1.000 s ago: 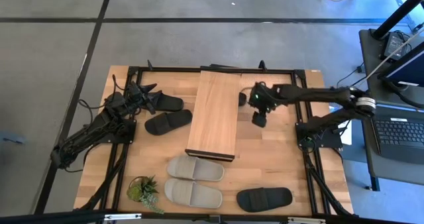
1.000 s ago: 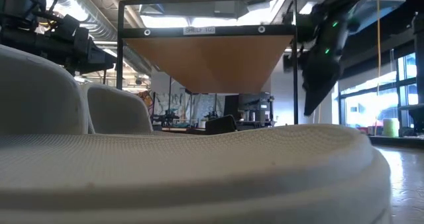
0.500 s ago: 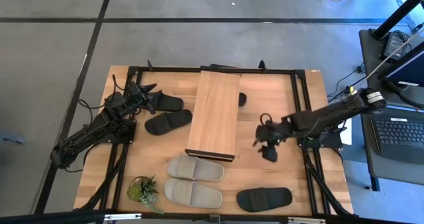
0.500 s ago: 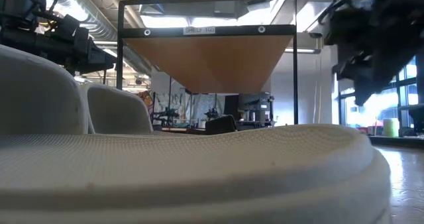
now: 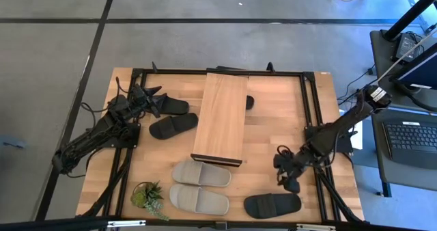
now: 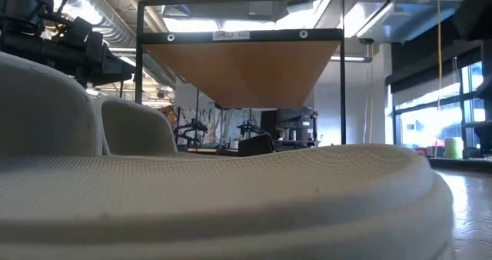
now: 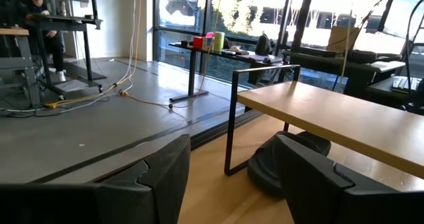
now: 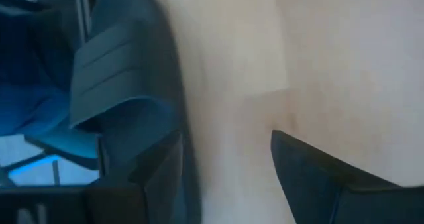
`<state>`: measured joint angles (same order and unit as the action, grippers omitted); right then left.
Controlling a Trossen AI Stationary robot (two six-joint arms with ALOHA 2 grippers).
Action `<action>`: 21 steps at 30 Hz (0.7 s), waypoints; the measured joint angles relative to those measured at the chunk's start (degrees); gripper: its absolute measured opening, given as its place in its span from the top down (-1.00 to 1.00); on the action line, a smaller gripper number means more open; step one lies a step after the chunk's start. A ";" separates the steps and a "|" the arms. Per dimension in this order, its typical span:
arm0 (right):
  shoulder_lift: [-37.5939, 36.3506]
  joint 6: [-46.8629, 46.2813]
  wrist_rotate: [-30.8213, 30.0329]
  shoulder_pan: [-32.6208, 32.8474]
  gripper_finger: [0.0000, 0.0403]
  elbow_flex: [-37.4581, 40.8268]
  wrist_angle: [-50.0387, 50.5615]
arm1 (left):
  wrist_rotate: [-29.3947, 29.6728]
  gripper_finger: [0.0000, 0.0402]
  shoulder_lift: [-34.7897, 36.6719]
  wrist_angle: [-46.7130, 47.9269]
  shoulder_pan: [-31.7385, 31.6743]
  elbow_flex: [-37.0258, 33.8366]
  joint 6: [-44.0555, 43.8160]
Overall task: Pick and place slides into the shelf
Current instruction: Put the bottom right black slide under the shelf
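Observation:
The shelf (image 5: 222, 118), a light wood plank on a dark frame, stands mid-table. Two black slides (image 5: 171, 106) (image 5: 173, 126) lie left of it, and another black slide (image 5: 249, 102) peeks out from under its right side. Two beige slides (image 5: 201, 173) (image 5: 198, 199) lie flat at the near side. One more black slide (image 5: 272, 205) lies flat near the front right. My right gripper (image 5: 289, 183) hangs open just above and beyond it, tipped downward; in the right wrist view that slide (image 8: 126, 91) lies to the left, by the left finger. My left gripper (image 5: 154, 99) waits open at the far left.
A small potted plant (image 5: 147, 197) stands at the near left corner. The dark frame rails (image 5: 311, 115) run along both table sides. In the low view a beige slide (image 6: 231, 206) fills the foreground before the shelf (image 6: 242, 68). Bare tabletop (image 5: 280, 132) lies right of the shelf.
My right gripper has swung from beside the shelf's far right end toward the table's near edge, ending over the black slide at the front right. It has tipped further downward and rolled. Its fingers have stayed open. No slide has moved.

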<state>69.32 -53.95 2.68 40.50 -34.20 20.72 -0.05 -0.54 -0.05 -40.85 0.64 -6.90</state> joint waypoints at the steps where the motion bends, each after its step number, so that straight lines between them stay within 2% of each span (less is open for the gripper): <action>1: 0.44 0.02 -0.08 0.82 -0.13 0.00 -0.99 | 0.00 -0.03 0.00 0.00 -0.01 0.00 0.00; 4: 1.73 0.21 -0.28 2.41 -0.13 0.00 -3.80 | 0.00 -0.03 0.00 0.00 0.00 0.00 -0.01; 7: 3.53 1.21 -3.86 3.29 -0.13 0.00 -5.89 | 0.01 -0.03 0.00 0.00 -0.01 0.00 -0.01; 10: 5.91 7.06 -6.06 3.82 -0.13 0.00 -8.18 | 0.00 -0.03 0.00 0.00 -0.01 0.00 0.01; 16: 11.22 21.36 -6.08 4.39 -0.13 0.00 -15.20 | 0.01 -0.03 0.00 0.00 -0.01 0.00 0.01; 21: 13.83 22.83 -6.08 4.39 -0.13 0.00 -20.90 | 0.02 -0.03 0.00 0.00 0.00 0.00 0.00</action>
<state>83.16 -31.12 -3.40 44.88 -34.20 -0.18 -0.03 -0.54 -0.05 -40.86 0.64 -6.90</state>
